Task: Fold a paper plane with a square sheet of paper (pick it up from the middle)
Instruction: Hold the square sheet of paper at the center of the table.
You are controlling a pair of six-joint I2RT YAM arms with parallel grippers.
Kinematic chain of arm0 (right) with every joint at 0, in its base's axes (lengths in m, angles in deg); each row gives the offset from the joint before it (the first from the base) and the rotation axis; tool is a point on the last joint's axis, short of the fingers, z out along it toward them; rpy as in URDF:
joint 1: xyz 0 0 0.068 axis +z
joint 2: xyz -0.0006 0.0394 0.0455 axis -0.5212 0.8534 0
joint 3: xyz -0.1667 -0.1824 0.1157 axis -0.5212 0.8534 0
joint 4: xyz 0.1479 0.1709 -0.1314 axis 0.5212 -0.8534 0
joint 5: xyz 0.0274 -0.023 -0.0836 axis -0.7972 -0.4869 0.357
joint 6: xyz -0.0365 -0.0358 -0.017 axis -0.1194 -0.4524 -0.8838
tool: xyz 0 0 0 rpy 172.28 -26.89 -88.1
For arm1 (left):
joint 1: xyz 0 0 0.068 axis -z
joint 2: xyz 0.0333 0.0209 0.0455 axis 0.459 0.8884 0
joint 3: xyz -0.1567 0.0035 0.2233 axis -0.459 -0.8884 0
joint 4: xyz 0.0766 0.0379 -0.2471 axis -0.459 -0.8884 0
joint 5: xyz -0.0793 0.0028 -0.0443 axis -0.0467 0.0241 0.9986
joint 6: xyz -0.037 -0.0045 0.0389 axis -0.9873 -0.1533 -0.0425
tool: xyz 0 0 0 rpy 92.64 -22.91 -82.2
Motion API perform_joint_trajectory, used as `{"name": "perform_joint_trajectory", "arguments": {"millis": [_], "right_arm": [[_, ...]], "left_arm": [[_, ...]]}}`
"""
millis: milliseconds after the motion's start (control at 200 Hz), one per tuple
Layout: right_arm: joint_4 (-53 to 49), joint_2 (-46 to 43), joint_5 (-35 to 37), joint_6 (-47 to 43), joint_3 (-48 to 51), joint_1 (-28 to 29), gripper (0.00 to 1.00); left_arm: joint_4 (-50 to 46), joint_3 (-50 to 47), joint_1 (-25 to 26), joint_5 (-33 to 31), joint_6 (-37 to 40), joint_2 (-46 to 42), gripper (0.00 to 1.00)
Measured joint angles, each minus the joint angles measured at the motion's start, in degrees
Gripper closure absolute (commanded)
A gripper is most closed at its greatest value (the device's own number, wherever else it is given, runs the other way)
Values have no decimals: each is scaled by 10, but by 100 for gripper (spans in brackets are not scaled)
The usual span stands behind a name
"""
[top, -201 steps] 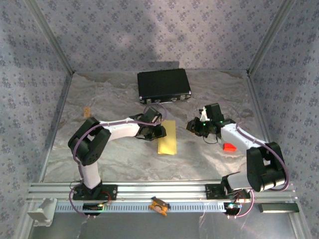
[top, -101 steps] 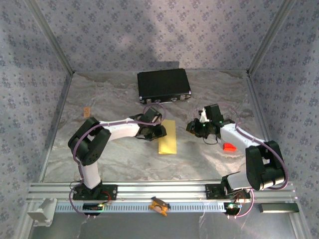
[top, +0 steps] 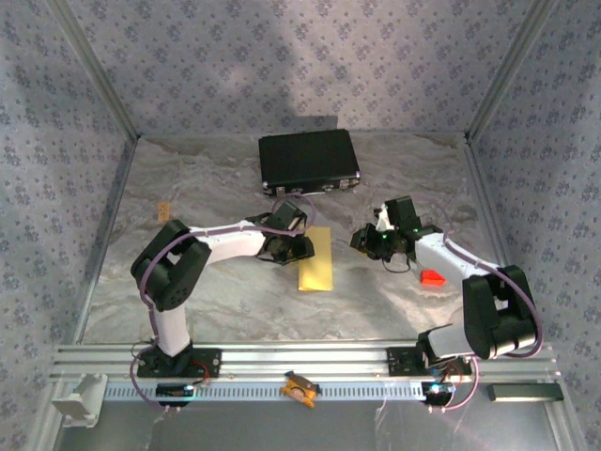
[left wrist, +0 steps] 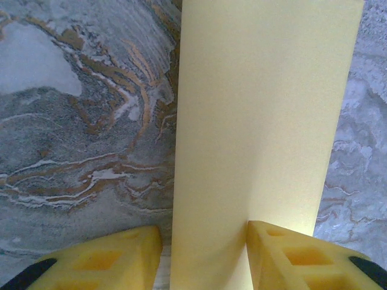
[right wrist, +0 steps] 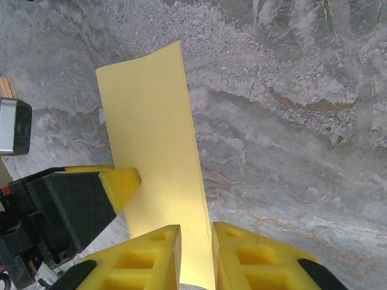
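The yellow sheet of paper [top: 317, 268] lies flat on the table as a folded long rectangle. My left gripper [top: 287, 246] is at its left edge and open. In the left wrist view, the left gripper [left wrist: 199, 232] straddles that edge of the paper [left wrist: 260, 109], one finger [left wrist: 284, 254] resting on the sheet and the other on bare table. My right gripper [top: 372, 241] hovers to the right of the sheet, apart from it. In the right wrist view, the right gripper [right wrist: 196, 228] is almost shut, with only a narrow slit that holds nothing. The paper [right wrist: 151, 121] lies beyond it.
A black rectangular case [top: 309, 162] lies at the back of the table. A small red object [top: 432, 277] sits beside the right forearm. An orange clip [top: 299, 388] rests on the front rail. A small tan piece [top: 163, 209] lies at the left.
The left arm's elbow has shifted slightly. The paper and both grippers stay where they were.
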Motion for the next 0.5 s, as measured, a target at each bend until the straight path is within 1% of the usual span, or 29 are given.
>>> {"name": "perform_joint_trajectory", "arguments": {"millis": [500], "right_arm": [[-3,5,-7,-3,0,5,77]], "left_arm": [[-18,16,0,0,0,10,54]]}}
